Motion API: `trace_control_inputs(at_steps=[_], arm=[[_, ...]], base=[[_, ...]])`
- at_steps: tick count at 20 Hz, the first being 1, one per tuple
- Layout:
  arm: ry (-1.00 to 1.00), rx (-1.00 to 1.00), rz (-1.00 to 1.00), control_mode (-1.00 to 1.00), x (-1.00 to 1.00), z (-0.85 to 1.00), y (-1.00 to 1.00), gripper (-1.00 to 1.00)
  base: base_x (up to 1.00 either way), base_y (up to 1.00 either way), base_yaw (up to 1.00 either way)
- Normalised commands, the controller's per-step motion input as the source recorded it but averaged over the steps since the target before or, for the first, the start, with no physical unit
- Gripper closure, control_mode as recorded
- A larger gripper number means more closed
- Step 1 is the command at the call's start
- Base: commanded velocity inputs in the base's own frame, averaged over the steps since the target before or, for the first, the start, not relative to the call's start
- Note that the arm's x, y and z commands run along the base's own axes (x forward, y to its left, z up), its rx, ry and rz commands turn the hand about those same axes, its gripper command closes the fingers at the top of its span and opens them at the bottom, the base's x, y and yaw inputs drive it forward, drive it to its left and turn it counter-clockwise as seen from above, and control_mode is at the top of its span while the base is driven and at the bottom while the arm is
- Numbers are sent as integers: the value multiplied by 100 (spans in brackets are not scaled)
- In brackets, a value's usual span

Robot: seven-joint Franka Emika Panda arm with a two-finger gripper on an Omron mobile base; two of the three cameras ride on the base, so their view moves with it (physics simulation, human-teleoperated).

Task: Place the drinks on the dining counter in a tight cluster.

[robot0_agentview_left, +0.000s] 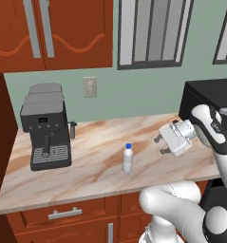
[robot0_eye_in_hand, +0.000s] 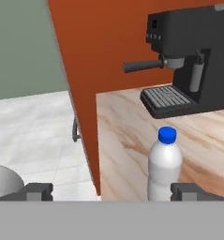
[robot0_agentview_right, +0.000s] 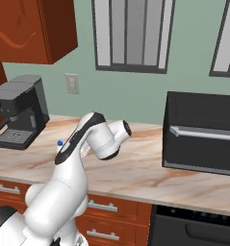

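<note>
One of the drinks, a white bottle with a blue cap (robot0_agentview_left: 127,159), stands upright on a marble top with red-brown drawers (robot0_agentview_left: 86,176). My gripper (robot0_agentview_left: 159,146) hovers open to the bottle's right, fingers pointing left toward it and a short way off. In the hand view the bottle (robot0_eye_in_hand: 164,166) stands just beyond the right fingertip (robot0_eye_in_hand: 188,191), right of the centre of the gripper (robot0_eye_in_hand: 112,191), and nothing is between the fingers. In the right base view the bottle's blue cap (robot0_agentview_right: 60,143) peeks out from behind my arm. The dining counter is out of view.
A black coffee machine (robot0_agentview_left: 46,126) stands at the counter's left end. On the right sits a black oven box (robot0_agentview_right: 200,132). Red-brown wall cabinets (robot0_agentview_left: 53,33) hang overhead. A tall red-brown panel (robot0_eye_in_hand: 85,70) bounds the counter's left edge, with tiled floor beyond.
</note>
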Motion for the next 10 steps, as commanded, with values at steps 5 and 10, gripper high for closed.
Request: trace_control_inputs(at_steps=[5,10], arm=[[-15,2,17,-100,-5,-13,14,-100],[-14,0,-1,-100,-9,-29,23,-100]], base=[[0,0,0],[0,0,0]])
